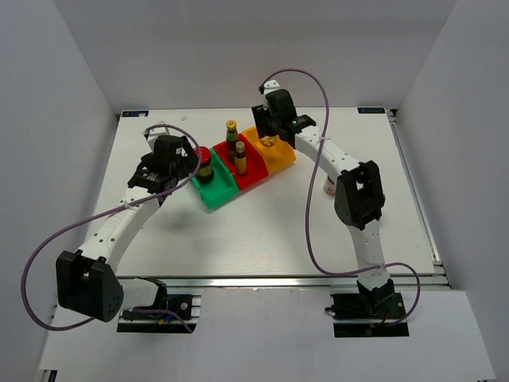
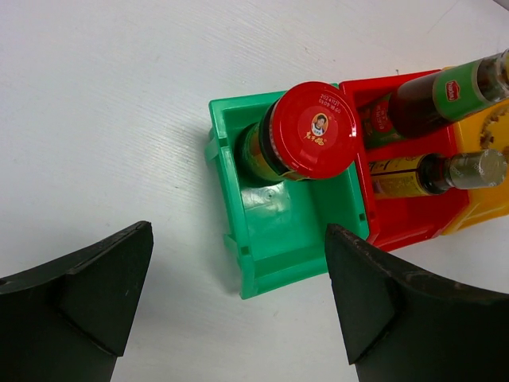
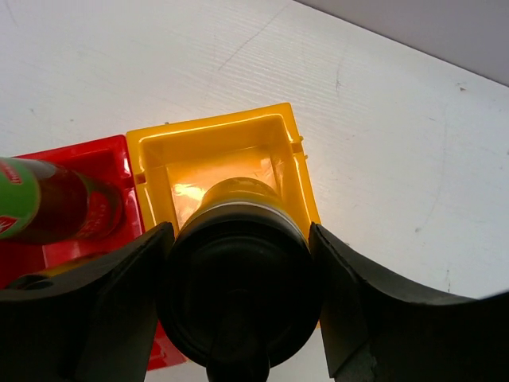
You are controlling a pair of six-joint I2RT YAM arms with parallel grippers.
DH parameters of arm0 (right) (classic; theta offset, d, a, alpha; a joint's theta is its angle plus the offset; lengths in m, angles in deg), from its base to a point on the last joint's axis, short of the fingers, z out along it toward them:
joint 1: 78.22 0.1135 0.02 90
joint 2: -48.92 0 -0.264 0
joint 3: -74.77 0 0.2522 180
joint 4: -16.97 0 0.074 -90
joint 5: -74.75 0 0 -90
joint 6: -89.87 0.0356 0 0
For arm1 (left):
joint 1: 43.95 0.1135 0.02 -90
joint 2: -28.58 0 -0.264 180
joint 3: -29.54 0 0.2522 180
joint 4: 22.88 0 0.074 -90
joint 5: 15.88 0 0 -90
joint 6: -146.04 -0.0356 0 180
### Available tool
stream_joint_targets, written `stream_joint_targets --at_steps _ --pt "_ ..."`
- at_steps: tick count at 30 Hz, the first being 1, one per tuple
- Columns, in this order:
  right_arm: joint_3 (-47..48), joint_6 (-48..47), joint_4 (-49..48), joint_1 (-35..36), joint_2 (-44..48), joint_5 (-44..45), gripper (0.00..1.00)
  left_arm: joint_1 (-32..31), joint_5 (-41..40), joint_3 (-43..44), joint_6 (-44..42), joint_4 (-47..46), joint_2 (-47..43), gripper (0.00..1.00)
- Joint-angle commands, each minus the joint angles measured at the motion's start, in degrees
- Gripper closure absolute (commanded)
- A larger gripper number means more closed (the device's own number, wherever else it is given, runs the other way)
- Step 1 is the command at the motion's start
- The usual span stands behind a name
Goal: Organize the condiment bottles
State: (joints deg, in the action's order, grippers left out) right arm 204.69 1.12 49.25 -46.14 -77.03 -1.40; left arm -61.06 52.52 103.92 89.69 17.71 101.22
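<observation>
The right gripper (image 3: 238,239) is closed on a black-topped shaker (image 3: 238,294) – both fingers press against the sides of its cap, with the jaws about three-quarters apart. The shaker is at the orange bin (image 3: 215,135), towards the far end; whether its base touches the bin floor cannot be told. The left gripper (image 2: 238,270) is spread to its full width and holds nothing. It hangs to the left of the green bin (image 2: 278,239), beside its far end. The red-capped jar (image 2: 312,127) stands upright at the far end of the green bin. The red bin (image 2: 406,223) touches the green bin on one side and the orange bin on the other – the three form one slanted row on the table (image 1: 278,239). The red bin holds two upright bottles: the sauce bottle (image 2: 429,99) at its far end and the yellow bottle (image 2: 406,175) just in front of it. A pale jar (image 1: 328,189), mostly hidden behind the right arm, stands on the table well apart from the bins
</observation>
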Motion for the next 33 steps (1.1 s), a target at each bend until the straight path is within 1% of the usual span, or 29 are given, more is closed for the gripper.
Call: stream_joint_targets --at_steps 1,2,8,10,11,13,19,22,23,25,26,27,33 --pt "3.11 -0.99 -9.20 -0.43 -0.26 0.40 0.72 -0.04 0.60 -0.33 -0.69 -2.04 0.39 0.02" --pt "3.11 -2.91 -9.90 -0.52 -1.39 -0.13 0.72 0.05 0.77 -0.33 -0.78 -2.13 1.00 0.02" --pt "4.68 -2.84 -13.25 -0.52 -5.70 -0.57 0.71 0.32 1.48 -1.74 -1.74 -4.77 2.06 0.02" --pt "5.39 -3.01 -14.03 -0.52 -7.28 -0.40 0.67 0.23 1.57 -1.56 -1.92 -4.68 2.59 0.02" --pt "5.39 -3.19 -14.39 -0.52 -7.64 -0.14 0.69 0.32 1.22 -1.64 -2.01 -4.68 2.59 0.02" --pt "5.39 -3.19 -14.83 -0.52 -8.69 0.56 0.71 0.32 -0.44 -1.82 -1.75 -4.24 2.68 0.02" --pt "5.75 -2.40 -15.18 -0.52 -10.80 1.62 0.66 0.23 -0.72 -3.05 -1.57 -5.03 1.72 0.02" --pt "5.05 -2.14 -15.27 -0.52 -10.98 2.15 0.53 0.32 -0.89 -3.67 -1.66 -5.38 1.89 0.02" --pt "5.13 -2.05 -15.27 -0.61 -10.98 2.06 0.40 0.23 -0.72 -3.49 -1.74 -5.38 2.15 0.02" --pt "5.22 -1.96 -15.18 -0.52 -10.81 1.80 0.29 0.23 -0.63 -3.32 -1.74 -5.30 2.50 0.02" --pt "5.22 -1.96 -15.36 -0.52 -10.63 1.45 0.18 0.32 -0.37 -3.32 -1.74 -5.21 2.59 0.02" --pt "5.31 -1.96 -15.45 -0.52 -10.28 1.19 0.12 0.23 -0.28 -3.14 -1.83 -5.03 2.68 0.02" --pt "5.66 -2.75 -14.92 -0.52 -6.68 -0.57 0.11 0.32 0.68 -2.62 -2.18 -5.03 1.45 0.02"
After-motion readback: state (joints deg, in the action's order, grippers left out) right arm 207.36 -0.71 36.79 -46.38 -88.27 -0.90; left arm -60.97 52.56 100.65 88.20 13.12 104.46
